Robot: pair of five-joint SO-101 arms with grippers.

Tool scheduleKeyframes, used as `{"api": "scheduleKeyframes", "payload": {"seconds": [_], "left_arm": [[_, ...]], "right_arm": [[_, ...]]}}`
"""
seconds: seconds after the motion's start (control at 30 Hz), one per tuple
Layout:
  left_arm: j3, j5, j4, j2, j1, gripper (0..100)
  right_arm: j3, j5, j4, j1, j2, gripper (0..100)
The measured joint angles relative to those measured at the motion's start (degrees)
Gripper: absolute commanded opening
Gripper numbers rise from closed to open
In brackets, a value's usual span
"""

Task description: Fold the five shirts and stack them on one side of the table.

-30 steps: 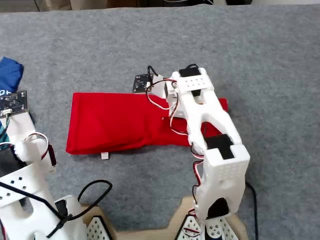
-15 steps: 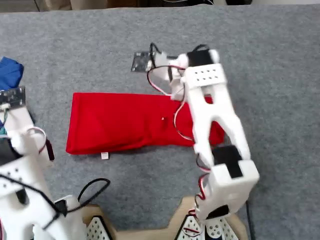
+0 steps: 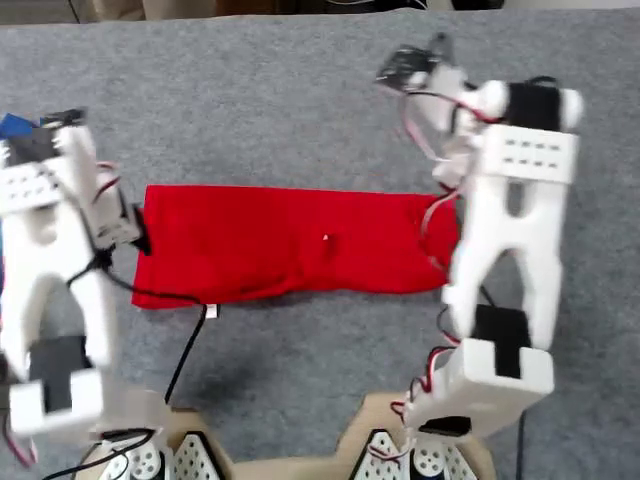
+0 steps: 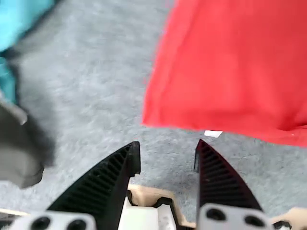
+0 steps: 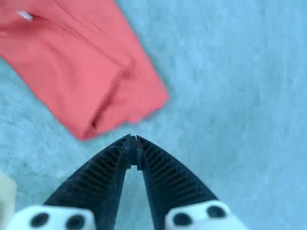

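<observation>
A red shirt [image 3: 290, 245], folded into a long strip, lies flat across the middle of the grey table [image 3: 300, 100]. A small white tag [image 3: 210, 312] pokes out at its near edge. My left gripper [image 4: 168, 146] is open and hovers over bare table just off the strip's left end [image 4: 230, 67], with nothing between its fingers. My right gripper [image 5: 133, 140] is shut and empty. It hangs above the table just past the strip's right corner [image 5: 86, 72]. In the high view the left arm [image 3: 50, 250] stands at the strip's left end and the right arm [image 3: 510, 230] at its right end.
A blue shirt [image 3: 12, 125] peeks out at the table's left edge behind the left arm. Teal cloth [image 4: 19, 14] shows there in the left wrist view. Open grey table lies beyond the red strip and to its right.
The right arm lifted off the red shirt and swung to its right end, uncovering the strip. The left arm moved from the near left corner to the strip's left end.
</observation>
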Motion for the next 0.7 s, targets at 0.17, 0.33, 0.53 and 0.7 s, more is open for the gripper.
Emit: {"api": "scheduleKeyframes", "payload": {"seconds": [0.17, 0.33, 0.53, 0.7], "left_arm": [[-10.4, -0.5, 0.0, 14.4, 1.1, 20], [-21.0, -4.2, 0.0, 27.5, 1.1, 20], [-32.8, -5.0, 0.0, 41.1, 1.1, 20], [-36.6, -5.1, 0.0, 48.8, 1.1, 20]], "right_arm": [[0.0, 3.8, 0.3, 6.9, 0.0, 0.6], [0.0, 6.2, 0.3, 10.2, 0.0, 0.6], [0.0, 7.8, 0.3, 11.5, 0.0, 0.6], [0.0, 7.8, 0.3, 11.5, 0.0, 0.6]]}}
